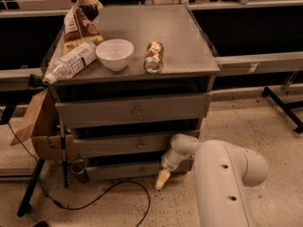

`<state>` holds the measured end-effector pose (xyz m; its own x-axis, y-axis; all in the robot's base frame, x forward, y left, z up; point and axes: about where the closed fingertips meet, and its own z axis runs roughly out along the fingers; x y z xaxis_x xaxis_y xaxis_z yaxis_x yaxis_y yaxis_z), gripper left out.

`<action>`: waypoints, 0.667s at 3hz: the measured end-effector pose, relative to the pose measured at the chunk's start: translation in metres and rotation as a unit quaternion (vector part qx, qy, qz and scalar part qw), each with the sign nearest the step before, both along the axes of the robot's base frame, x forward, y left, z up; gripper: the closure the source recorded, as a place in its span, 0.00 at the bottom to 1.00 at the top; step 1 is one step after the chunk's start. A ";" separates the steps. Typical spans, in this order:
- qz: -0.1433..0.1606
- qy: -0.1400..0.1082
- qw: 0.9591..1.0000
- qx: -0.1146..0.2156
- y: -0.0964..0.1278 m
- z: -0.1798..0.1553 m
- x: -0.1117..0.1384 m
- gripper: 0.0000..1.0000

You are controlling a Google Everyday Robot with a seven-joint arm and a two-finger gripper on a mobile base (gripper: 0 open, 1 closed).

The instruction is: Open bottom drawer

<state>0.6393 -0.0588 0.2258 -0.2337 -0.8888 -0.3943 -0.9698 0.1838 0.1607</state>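
Currently, the gripper [162, 179] hangs low before the right end of the bottom drawer [124, 171], tip pointing floorward. Its fingers are wide open, grasping nothing. That drawer sits lowest in the metal cabinet [182, 37], front panel near flush.

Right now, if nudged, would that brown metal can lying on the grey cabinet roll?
Probably: the can lies on its side on a flat top, so it should roll. Small, so likely light. The gripper hangs low beside the bottom drawer.
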 end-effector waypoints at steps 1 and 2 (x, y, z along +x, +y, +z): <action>0.011 -0.008 1.000 0.008 0.007 -0.003 0.001 0.00; 0.019 -0.006 1.000 0.018 0.011 -0.017 0.003 0.00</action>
